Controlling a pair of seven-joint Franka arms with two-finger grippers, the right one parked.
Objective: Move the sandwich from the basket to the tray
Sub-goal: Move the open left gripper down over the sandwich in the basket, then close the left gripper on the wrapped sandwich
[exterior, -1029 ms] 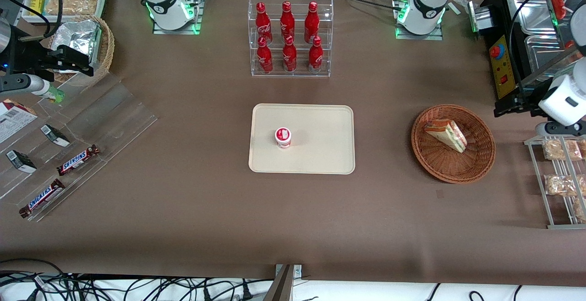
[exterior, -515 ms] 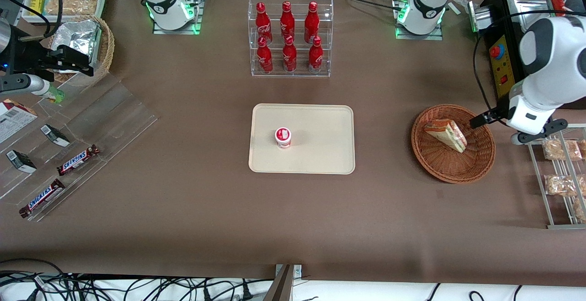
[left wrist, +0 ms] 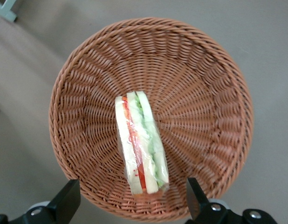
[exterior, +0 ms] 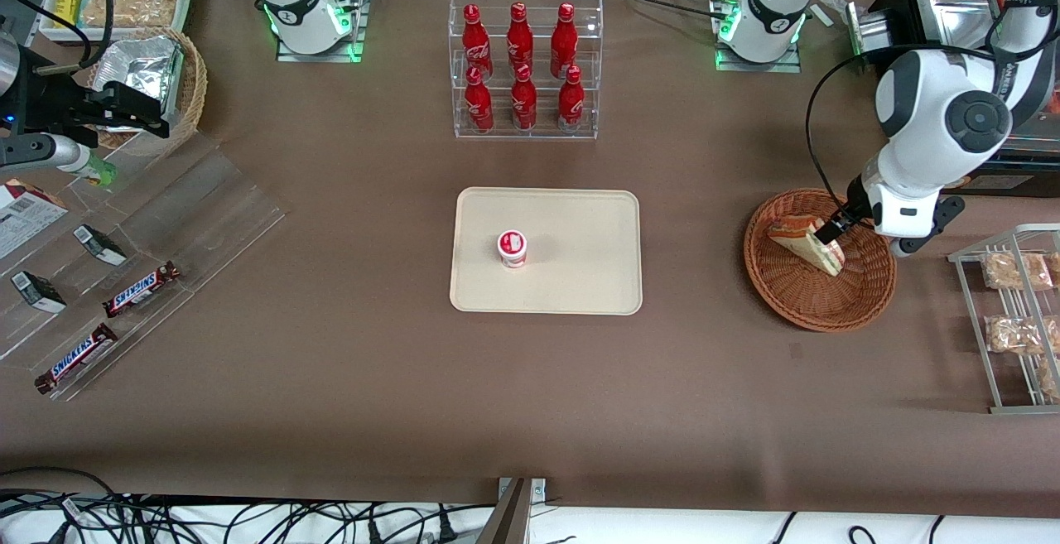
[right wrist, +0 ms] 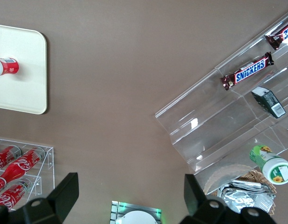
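The round woven basket (left wrist: 190,84) holds the sandwich (left wrist: 141,142), a clear-wrapped wedge standing on edge, layers showing. The gripper (left wrist: 132,205) hangs above it, fingers (left wrist: 65,203) spread wide and empty. On the brown tabletop (exterior: 331,378), the smooth cream tray (exterior: 580,221) carries a small red-and-white cup (exterior: 512,247).

Sandwich (left wrist: 140,144) in basket (left wrist: 204,84) (tool (left wrist: 132,205) above, fingers apart).

light: even, bright overhead | shadows: soft, faint | glare: foil, bottles | focus: sharp
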